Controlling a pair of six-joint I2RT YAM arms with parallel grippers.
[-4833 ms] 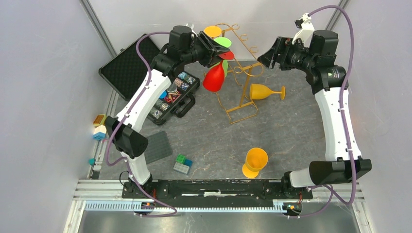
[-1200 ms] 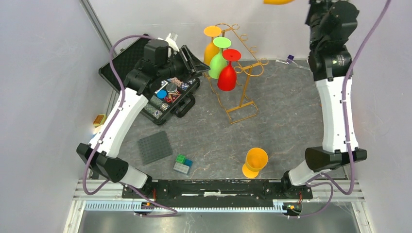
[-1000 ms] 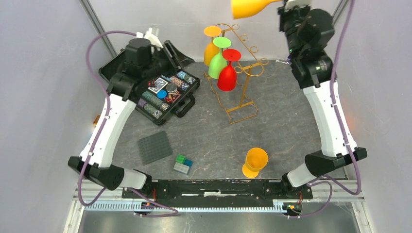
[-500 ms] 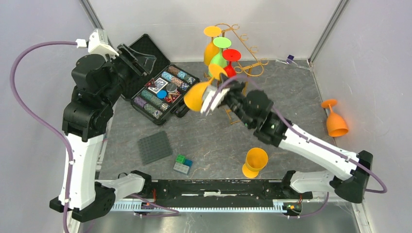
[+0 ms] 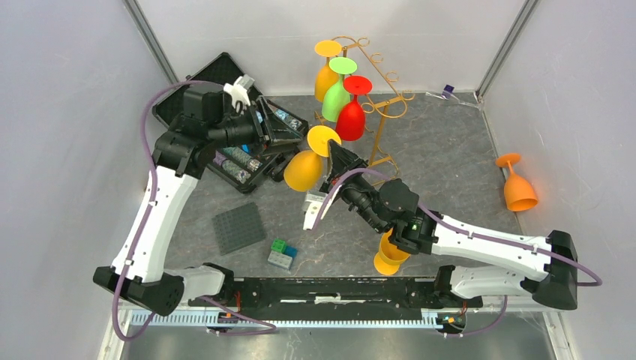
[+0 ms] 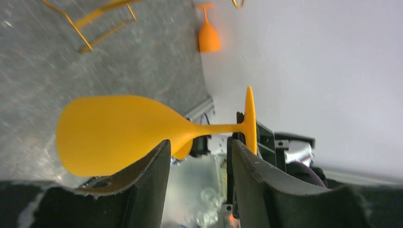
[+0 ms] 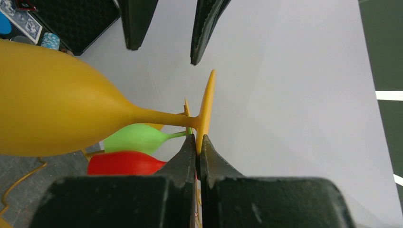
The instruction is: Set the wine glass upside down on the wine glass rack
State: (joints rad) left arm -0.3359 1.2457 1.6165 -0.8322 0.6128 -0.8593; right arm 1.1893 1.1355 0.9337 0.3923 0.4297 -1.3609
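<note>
The right tool (image 7: 197, 142) is pinching the glass (image 5: 303, 170) by its foot rim, holding it aloft mid-counter, just left of the rack (image 5: 374, 142). The left tool (image 6: 199, 142), half spread, is hovering beside the stem; closing there squarely before the right releases looks wisest.

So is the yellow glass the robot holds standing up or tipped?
Tipped upside down in the air: the right gripper pinches the yellow wine glass by its foot's edge, bowl hanging down.

No legible text, labels, brand marks or numbers in any view; markings on the chips (image 5: 235, 160) in the black case (image 5: 214, 70) too small to read.
</note>
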